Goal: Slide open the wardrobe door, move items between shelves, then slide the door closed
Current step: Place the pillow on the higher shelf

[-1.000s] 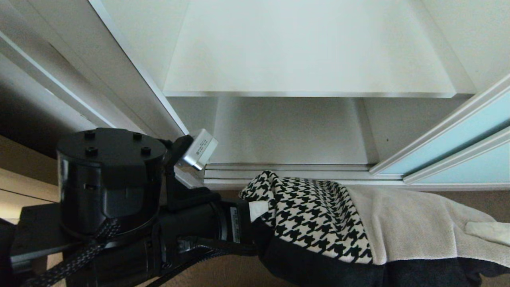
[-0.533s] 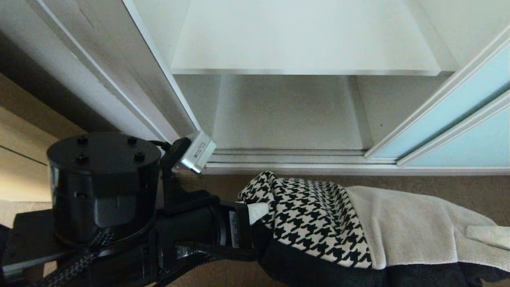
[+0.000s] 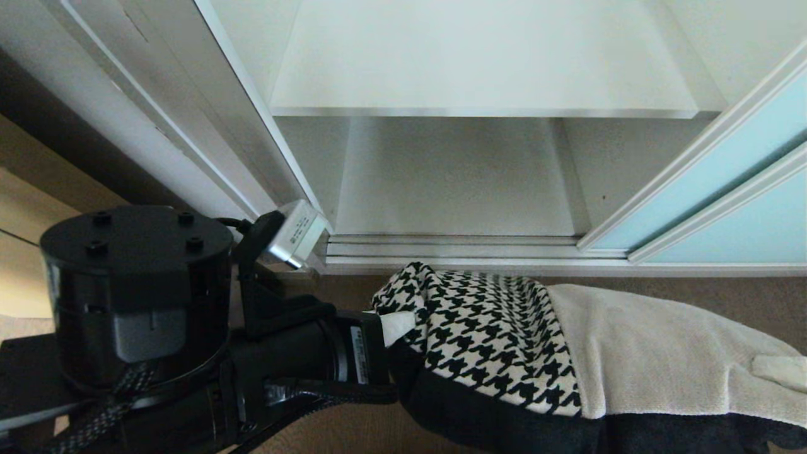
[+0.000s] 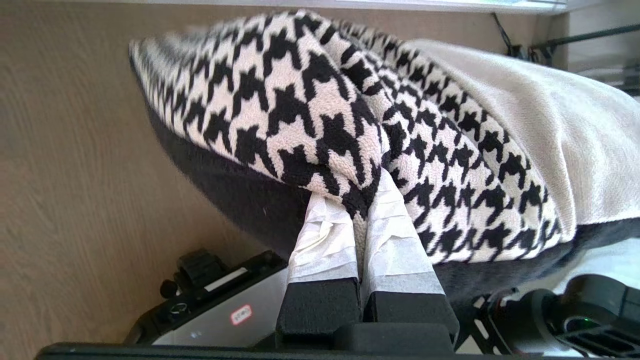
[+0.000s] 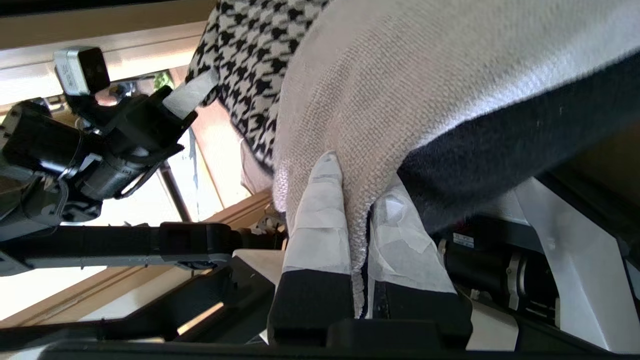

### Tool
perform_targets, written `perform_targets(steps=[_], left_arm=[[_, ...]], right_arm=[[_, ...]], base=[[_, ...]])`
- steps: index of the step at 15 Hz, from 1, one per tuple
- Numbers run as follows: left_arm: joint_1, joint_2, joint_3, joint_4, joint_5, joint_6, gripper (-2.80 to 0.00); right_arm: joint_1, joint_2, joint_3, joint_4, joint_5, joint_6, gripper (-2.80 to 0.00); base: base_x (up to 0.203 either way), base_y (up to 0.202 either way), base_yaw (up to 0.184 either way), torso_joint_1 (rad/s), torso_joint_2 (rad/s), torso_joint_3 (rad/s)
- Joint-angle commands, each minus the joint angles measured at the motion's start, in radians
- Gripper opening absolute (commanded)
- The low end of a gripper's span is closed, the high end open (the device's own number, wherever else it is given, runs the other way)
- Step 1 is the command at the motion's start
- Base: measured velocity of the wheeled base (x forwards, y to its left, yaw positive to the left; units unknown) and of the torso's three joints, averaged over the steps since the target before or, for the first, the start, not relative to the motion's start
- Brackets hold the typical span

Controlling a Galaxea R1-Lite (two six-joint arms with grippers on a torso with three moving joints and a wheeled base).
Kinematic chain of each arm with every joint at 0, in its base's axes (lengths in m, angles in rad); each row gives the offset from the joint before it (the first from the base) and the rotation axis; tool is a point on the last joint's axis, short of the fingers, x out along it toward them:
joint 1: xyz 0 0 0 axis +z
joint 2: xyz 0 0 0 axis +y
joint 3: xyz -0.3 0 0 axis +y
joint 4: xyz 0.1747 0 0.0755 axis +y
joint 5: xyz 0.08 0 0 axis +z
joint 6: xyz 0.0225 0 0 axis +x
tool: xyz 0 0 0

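Observation:
The cushion [image 3: 492,334], black-and-white houndstooth with a cream patch and a black back, hangs over the floor in front of the wardrobe, held at both ends. My left gripper [image 3: 394,325] is shut on its houndstooth corner [image 4: 300,100], taped fingers [image 4: 395,225] pinching the fabric. At the right, my right gripper [image 3: 778,369] is shut on the cream edge [image 5: 400,75]. The sliding wardrobe door [image 3: 725,208], aqua glass, stands pushed to the right. Two bare white shelves show in the opening, an upper one [image 3: 485,57] and a lower one [image 3: 454,183].
The silver bottom track [image 3: 454,252] runs along the wardrobe's front, just beyond the cushion. A white frame post [image 3: 252,126] bounds the opening on the left. Tan floor [image 3: 630,287] lies between track and cushion. My black left arm [image 3: 139,296] fills the lower left.
The whole view has shifted: the wardrobe sits higher in view and more floor shows before it. Both grippers keep their hold on the cushion; the left arm has edged slightly left.

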Motion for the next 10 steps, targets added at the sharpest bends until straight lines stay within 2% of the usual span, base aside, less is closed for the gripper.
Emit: perform_targets(steps=[1,5,10], left_arm=[[-0.001,-0.003,-0.002,-0.005,0.003,-0.006,-2.8],[-0.002,-0.006,-0.001,0.0,0.003,-0.007,-2.8],[-0.003,-0.021,0.002,0.001,0.005,-0.005,-2.8]], right_arm=[[0.02,-0.005,0.002,0.003,0.004,0.005,-2.8],[0.025,-0.005,0.003,0.003,0.004,0.016,-2.8],[0.04,-0.014,0.011,0.005,0.004,0.018,-2.8]], base=[[0.0,0.0,0.0,0.0,0.0,0.0],[0.0,0.0,0.0,0.002,0.0,0.02],[0.0,0.0,0.0,0.0,0.0,0.176]])
